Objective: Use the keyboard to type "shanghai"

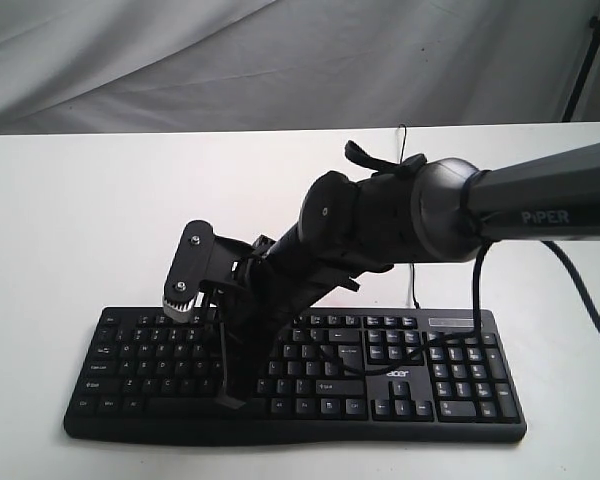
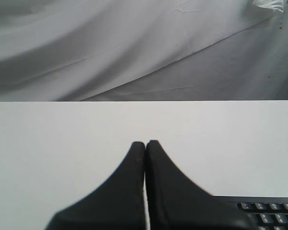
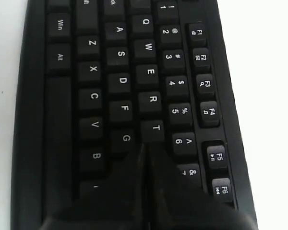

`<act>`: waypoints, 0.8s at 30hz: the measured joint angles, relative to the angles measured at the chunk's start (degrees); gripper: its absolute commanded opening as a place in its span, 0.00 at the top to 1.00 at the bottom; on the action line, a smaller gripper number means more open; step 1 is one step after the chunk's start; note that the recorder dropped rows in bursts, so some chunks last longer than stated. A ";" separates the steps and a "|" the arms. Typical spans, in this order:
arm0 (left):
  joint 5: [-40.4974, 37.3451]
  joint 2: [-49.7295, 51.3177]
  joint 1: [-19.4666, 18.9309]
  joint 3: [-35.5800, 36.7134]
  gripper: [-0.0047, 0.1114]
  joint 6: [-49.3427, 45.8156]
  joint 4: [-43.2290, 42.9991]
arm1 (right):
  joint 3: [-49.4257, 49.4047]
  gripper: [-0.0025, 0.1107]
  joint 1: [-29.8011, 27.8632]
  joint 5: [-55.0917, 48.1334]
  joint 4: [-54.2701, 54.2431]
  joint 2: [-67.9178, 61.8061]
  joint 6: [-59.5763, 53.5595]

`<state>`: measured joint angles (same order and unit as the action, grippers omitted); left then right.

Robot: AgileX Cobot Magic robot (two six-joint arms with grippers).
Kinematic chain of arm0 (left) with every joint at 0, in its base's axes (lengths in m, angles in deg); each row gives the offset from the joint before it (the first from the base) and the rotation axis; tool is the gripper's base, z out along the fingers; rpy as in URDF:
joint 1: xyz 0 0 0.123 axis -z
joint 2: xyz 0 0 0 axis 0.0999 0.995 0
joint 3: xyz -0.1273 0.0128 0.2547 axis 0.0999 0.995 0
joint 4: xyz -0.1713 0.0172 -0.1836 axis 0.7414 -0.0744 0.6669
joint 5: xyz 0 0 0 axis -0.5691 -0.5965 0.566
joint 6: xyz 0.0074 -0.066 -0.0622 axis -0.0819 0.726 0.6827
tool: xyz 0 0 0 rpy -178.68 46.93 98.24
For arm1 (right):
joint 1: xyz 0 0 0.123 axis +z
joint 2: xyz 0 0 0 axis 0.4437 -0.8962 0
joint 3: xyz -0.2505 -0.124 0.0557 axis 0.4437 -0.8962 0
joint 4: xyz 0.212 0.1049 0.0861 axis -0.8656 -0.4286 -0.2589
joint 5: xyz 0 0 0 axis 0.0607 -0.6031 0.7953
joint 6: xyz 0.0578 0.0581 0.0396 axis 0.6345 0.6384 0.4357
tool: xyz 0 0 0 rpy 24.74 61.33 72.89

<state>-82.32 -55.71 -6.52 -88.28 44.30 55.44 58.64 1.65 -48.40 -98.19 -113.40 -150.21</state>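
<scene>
Keyboard [image 1: 460, 380] is lying flat on tabletop [image 1: 80, 200] | rigid, light plastic, probably sliding if shoved; wanting gentle key taps, no gripping | right tool [image 3: 144, 149] pressed together, pointing beside G key [image 3: 126, 138] | left tool [image 2: 145, 143] likewise pressed together

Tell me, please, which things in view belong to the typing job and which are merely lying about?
Belonging to the job:
- the keyboard
- the right gripper, shut, tips by the G and T keys
- the left gripper, shut, over bare table beside the keyboard

Merely there:
- the white table
- the pale cloth backdrop
</scene>
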 measured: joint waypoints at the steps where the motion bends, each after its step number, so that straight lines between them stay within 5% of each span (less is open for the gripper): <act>1: 0.00 0.00 0.00 0.00 0.95 0.00 0.00 | 0.00 0.98 0.00 0.00 -0.10 0.00 0.00; 24: 0.00 0.00 0.00 0.00 0.95 0.00 0.00 | 0.00 0.98 0.00 -1.56 -0.31 -0.15 -2.54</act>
<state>-82.32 -55.71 -6.52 -88.28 44.30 55.44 58.64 1.65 -49.96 -98.50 -113.55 -152.74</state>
